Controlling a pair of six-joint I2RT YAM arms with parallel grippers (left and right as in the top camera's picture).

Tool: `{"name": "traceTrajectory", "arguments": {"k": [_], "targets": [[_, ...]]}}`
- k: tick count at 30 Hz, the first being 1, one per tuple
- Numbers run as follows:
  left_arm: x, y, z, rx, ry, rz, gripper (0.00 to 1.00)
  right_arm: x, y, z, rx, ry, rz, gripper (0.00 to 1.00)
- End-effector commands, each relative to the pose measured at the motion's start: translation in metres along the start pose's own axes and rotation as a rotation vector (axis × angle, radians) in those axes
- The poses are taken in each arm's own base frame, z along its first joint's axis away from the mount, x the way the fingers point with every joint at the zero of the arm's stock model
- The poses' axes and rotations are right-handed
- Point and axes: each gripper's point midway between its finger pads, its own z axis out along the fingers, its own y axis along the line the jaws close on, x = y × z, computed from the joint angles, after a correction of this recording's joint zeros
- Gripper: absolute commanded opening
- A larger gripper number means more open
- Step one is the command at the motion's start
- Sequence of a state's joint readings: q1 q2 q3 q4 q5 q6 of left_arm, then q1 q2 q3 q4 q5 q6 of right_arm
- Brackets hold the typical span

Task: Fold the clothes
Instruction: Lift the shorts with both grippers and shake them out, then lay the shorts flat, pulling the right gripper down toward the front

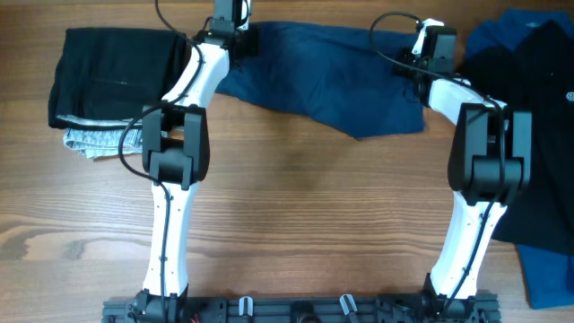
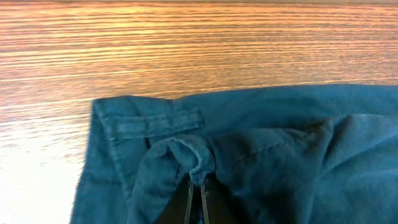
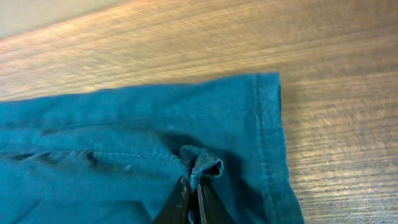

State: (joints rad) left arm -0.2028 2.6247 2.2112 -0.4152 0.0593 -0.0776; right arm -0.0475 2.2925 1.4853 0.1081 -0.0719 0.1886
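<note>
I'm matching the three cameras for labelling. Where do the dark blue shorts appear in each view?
Overhead: shorts spread across the top centre.
Left wrist: shorts fill the lower half, pinched in the left hand.
Right wrist: shorts fill the lower left, pinched in the right hand.
Shared landmark: wooden table.

L claw (image 2: 198, 186), R claw (image 3: 191, 188): both clamped

The wooden table (image 1: 305, 206) carries clothes along its far and side edges. At 12 o'clock the navy shorts (image 1: 314, 81) lie spread flat, one leg reaching toward 1 o'clock. At 10 o'clock a folded black garment (image 1: 112, 72) rests on a grey garment (image 1: 90, 139) that peeks out at its near edge. At 3 o'clock a black top (image 1: 547, 152) overlaps a blue garment (image 1: 547, 278).
</note>
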Motion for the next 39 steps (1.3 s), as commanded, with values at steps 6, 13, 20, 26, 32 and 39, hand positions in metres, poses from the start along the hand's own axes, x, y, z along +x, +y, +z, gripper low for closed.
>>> {"name": "traceTrajectory", "arguments": {"k": [6, 13, 20, 26, 32, 39], "targets": [[-0.087, 0.011, -0.118, -0.059, -0.145, -0.028, 0.04, -0.077, 0.035, -0.089, -0.099, -0.072, -0.042, 0.04], [-0.069, 0.018, -0.187, -0.090, -0.005, -0.046, 0.04, -0.046, 0.033, -0.148, -0.066, 0.136, -0.082, 0.04], [-0.004, 0.035, -0.214, -0.140, 0.271, -0.080, 0.04, 0.027, 0.040, -0.192, -0.124, 0.474, -0.054, 0.05], [0.046, 0.036, -0.235, -0.139, 0.493, -0.127, 0.04, 0.056, 0.044, -0.236, -0.137, 0.633, -0.013, 0.04], [0.083, 0.035, -0.259, -0.202, 0.659, -0.285, 0.05, 0.087, 0.040, -0.267, -0.090, 0.801, 0.071, 0.04], [0.131, 0.036, -0.262, -0.239, 0.835, -0.318, 0.07, 0.135, 0.030, -0.276, -0.049, 0.950, 0.101, 0.04]]}}
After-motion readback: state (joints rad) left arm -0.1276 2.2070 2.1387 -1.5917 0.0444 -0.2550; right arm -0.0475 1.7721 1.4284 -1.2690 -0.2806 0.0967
